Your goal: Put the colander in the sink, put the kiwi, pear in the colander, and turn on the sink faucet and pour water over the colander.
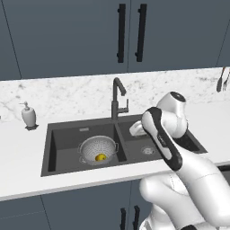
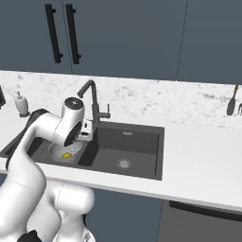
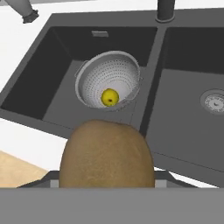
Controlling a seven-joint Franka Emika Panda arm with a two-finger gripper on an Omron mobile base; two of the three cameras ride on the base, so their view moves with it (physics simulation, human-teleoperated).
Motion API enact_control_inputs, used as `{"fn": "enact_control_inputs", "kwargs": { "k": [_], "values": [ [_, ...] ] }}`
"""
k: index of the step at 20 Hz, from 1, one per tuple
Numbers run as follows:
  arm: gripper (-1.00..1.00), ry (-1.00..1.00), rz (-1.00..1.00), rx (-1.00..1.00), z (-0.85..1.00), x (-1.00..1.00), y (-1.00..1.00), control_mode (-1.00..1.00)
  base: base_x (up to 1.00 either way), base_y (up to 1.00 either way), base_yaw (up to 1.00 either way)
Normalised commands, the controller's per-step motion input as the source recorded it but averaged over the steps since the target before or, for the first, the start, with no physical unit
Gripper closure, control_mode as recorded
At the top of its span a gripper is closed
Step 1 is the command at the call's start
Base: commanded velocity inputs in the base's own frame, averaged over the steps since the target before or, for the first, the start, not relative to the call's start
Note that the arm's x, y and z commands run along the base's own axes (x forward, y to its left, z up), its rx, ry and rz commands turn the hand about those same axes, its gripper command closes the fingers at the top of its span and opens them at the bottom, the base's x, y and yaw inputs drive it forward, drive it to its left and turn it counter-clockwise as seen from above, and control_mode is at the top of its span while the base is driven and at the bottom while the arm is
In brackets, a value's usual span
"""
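white arm (image 1: 164,143) bent forward and down, gripper (image 3: 107,186) clamped on kiwi (image 3: 107,155)

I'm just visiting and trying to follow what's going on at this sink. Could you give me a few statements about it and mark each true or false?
1. The colander sits in the left basin of the sink. True.
2. The pear lies inside the colander. True.
3. The kiwi is already in the colander. False: it is up at the gripper, close to the hand camera, above the sink.
4. Water runs from the sink faucet. False: no stream is visible.
5. A soap bottle stands on the counter left of the sink. True.
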Motion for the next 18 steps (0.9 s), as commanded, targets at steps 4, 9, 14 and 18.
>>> {"fn": "enact_control_inputs", "kwargs": {
  "k": [4,9,14,18],
  "values": [
    [1.00,0.00,0.00,0.00,0.00,0.03,1.00,-1.00,0.00,0.00,0.00],
    [1.00,0.00,0.00,0.00,-0.05,0.32,0.99,-1.00,0.00,0.00,0.00],
    [1.00,0.00,-0.01,-0.03,-0.16,0.42,0.67,-1.00,0.00,0.00,0.00],
    [1.00,0.00,-0.06,-0.08,-0.20,0.45,0.34,-1.00,0.00,0.00,0.00]
  ]
}}
